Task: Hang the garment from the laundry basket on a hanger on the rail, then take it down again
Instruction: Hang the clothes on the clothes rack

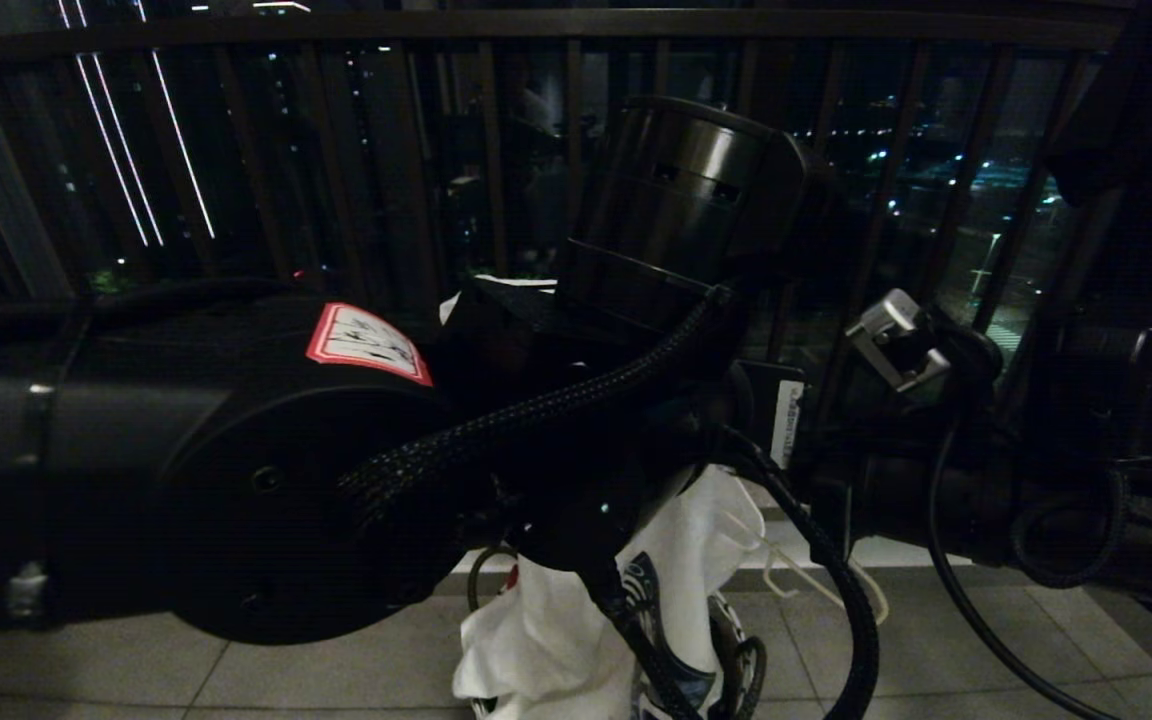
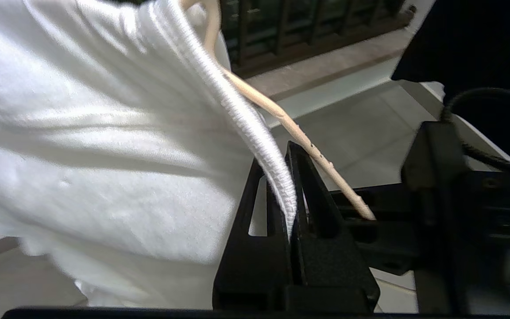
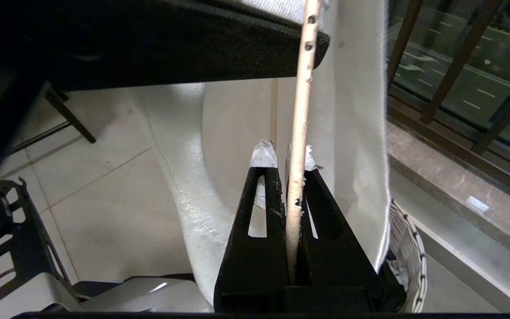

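Mid-dressing: left claw point(image 2: 291, 195) pinches the garment point(image 2: 104, 146) collar, right claw point(image 3: 289, 177) grips the hanger point(image 3: 301, 110); next, threading hanger into collar.

Left gripper point(image 2: 289, 186) jaws clamped; right gripper point(image 3: 287, 168) jaws clamped; arms close together.

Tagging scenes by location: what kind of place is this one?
Likely a high-rise apartment balcony at night, used for laundry. A dark barred railing runs across the view with city lights behind it, the floor is pale tile, and a white T-shirt hangs over a woven laundry basket.
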You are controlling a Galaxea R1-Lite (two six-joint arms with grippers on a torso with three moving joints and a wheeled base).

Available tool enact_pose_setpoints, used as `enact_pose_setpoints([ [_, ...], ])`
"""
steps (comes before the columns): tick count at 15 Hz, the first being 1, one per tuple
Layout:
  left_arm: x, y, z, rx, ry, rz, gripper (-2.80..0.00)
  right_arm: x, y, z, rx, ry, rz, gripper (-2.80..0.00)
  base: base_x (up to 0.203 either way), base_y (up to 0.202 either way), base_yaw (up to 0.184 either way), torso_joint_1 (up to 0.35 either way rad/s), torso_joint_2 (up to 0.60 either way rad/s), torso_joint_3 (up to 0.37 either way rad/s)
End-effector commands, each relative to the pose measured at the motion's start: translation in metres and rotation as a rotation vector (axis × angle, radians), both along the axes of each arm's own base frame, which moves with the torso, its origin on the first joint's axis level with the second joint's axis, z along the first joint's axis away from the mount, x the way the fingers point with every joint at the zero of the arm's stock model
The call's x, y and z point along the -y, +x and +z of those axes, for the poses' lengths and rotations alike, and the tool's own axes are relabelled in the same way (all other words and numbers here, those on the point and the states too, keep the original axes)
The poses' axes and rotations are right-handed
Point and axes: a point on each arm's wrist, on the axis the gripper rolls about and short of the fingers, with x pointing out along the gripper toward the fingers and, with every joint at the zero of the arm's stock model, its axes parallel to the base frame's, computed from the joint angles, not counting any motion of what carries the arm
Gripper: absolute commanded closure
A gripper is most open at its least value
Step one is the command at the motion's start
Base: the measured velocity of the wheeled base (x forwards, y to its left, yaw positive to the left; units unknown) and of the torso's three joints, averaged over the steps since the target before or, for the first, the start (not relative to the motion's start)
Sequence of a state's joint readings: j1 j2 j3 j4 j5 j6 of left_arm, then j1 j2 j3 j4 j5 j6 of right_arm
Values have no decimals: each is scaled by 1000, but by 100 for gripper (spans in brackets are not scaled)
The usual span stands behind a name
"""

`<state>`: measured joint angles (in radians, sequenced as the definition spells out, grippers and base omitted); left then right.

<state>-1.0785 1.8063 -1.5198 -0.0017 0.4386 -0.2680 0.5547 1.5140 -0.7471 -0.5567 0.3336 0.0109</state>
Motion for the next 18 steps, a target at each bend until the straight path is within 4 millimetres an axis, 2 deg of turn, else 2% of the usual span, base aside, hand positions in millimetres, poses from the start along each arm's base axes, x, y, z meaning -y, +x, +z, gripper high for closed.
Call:
enact_pose_setpoints([
  [1,0,-1,1,-7,-11,-15,0,-1,2,-5,-11,-6,3,0,0,0,0,0,0,0],
  [15,3,-5,-4,-25,-10,-39,0,-2,3,-5,-11,-8,3,0,0,0,0,0,0,0],
  [16,3,-5,-4,-26,-8,-39,-280,-2,3,-5,-11,-8,3,0,0,0,0,0,0,0],
  [18,1,-5,-4,-25,-7,-38,-280,-2,2,-5,-10,-6,3,0,0,0,0,0,0,0],
])
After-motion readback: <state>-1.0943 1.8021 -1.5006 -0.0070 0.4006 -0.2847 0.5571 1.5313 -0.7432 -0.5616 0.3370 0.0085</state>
